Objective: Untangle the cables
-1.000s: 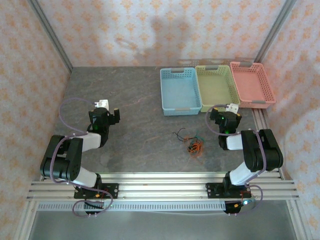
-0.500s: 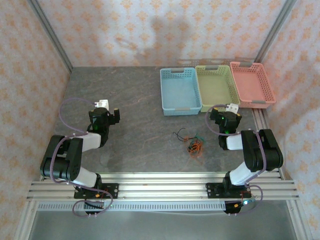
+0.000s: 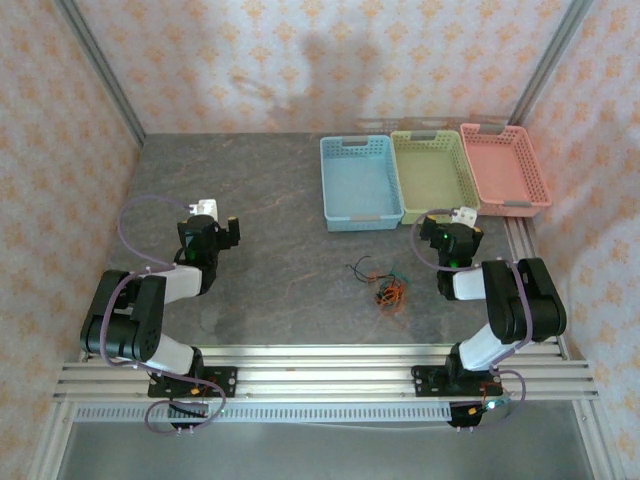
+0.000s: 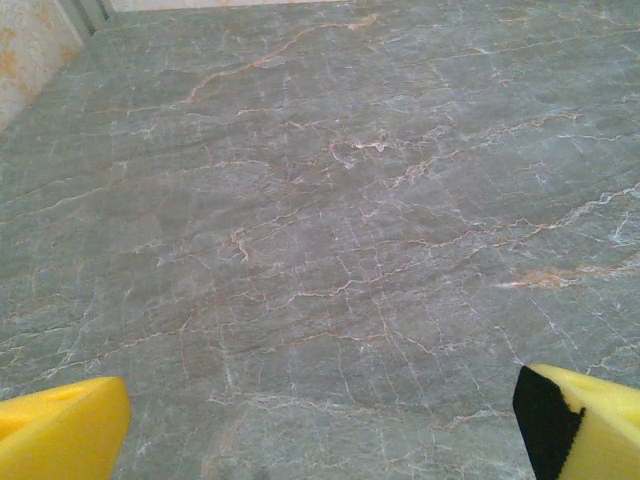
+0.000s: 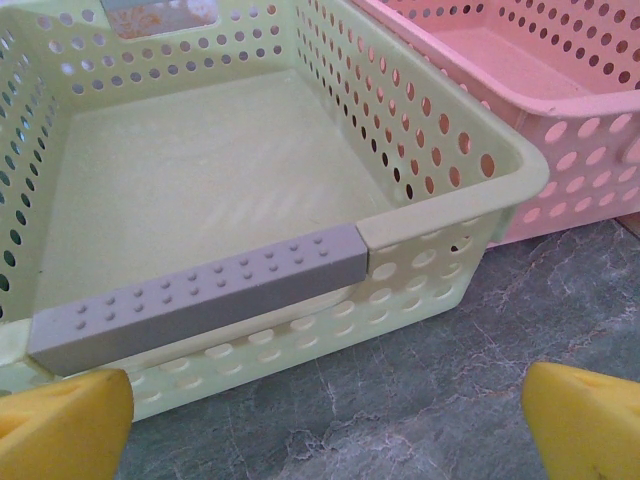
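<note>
The cables (image 3: 384, 284) lie in a small tangle of orange-red, black and greenish wire on the grey table, between the two arms and nearer the right one. My left gripper (image 3: 222, 230) rests low at the left of the table, far from the tangle; its yellow fingertips (image 4: 62, 432) stand wide apart over bare stone, so it is open. My right gripper (image 3: 455, 222) sits right of the tangle, facing the green basket (image 5: 440, 200). Its yellow fingertips (image 5: 590, 420) are spread wide with nothing between them, open.
Three baskets stand in a row at the back right: blue (image 3: 360, 182), green (image 3: 434, 177) and pink (image 3: 504, 168). The pink basket (image 5: 600, 110) sits right beside the green one. Aluminium rails (image 3: 320, 370) run along the near edge.
</note>
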`<action>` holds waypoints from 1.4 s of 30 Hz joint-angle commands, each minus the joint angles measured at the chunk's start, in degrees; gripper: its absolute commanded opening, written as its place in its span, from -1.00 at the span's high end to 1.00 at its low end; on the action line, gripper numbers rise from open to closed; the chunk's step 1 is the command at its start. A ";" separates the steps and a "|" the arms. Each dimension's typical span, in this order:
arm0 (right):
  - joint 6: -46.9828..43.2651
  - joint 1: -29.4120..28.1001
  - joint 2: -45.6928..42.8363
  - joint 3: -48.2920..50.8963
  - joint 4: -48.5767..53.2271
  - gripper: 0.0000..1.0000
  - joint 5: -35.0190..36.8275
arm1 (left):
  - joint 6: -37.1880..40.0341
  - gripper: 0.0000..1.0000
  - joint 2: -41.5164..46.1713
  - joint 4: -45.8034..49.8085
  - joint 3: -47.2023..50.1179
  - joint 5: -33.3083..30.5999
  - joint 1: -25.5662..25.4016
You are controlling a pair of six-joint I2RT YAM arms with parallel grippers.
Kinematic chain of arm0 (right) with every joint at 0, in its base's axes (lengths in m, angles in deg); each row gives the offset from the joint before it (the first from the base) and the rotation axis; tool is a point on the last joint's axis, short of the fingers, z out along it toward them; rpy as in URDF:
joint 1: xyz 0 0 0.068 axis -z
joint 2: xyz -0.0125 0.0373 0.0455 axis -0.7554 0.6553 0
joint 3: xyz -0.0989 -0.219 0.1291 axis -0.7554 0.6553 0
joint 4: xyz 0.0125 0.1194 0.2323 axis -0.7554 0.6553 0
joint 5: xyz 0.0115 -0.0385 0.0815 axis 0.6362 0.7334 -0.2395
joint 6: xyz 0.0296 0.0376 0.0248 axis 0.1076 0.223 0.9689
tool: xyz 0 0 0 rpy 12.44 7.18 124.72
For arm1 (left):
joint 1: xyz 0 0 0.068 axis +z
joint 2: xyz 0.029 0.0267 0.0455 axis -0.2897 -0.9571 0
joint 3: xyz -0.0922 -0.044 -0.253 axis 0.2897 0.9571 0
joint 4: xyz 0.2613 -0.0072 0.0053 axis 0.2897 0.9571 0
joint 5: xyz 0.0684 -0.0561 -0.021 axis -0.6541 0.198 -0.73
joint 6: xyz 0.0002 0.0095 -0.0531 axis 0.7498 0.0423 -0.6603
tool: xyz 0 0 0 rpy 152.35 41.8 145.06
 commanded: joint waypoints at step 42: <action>4.42 7.55 31.93 -86.47 85.04 -0.78 3.77 | -22.63 -1.00 24.62 32.97 -6.70 -11.02 0.19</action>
